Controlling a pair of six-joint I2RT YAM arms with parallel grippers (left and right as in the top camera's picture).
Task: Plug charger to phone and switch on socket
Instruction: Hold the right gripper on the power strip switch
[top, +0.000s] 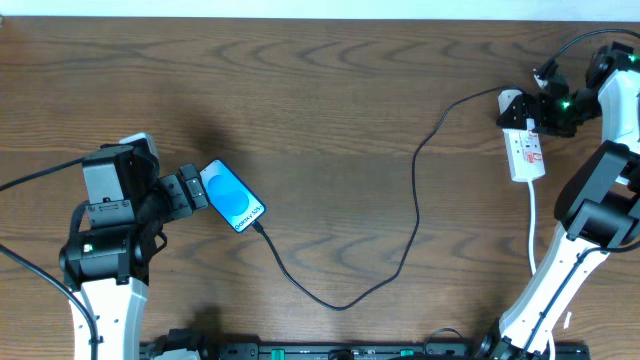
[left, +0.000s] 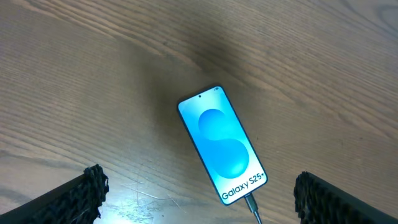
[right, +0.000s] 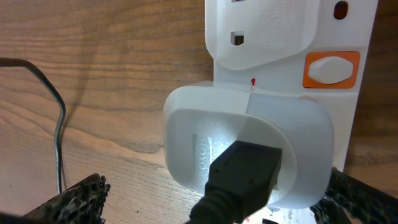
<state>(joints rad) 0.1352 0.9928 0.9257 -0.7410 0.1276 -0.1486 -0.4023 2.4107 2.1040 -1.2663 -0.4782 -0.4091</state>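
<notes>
The phone (top: 232, 196) lies face up on the wooden table, its blue screen lit; it also shows in the left wrist view (left: 221, 146). The black charger cable (top: 340, 303) has its tip in the phone's lower end (left: 252, 204) and loops right up to the socket (top: 527, 152). My left gripper (top: 186, 190) is open just left of the phone, and its fingers (left: 199, 208) hold nothing. My right gripper (top: 532, 112) is open over the socket's far end. Its fingers (right: 214, 205) straddle a white adapter (right: 205, 130) that carries the black plug (right: 245, 174). An orange switch (right: 331, 68) sits beside it.
The socket's white cord (top: 532, 225) runs down the right side beside the right arm. The charger cable crosses the table's middle. A dark rail (top: 350, 350) lines the front edge.
</notes>
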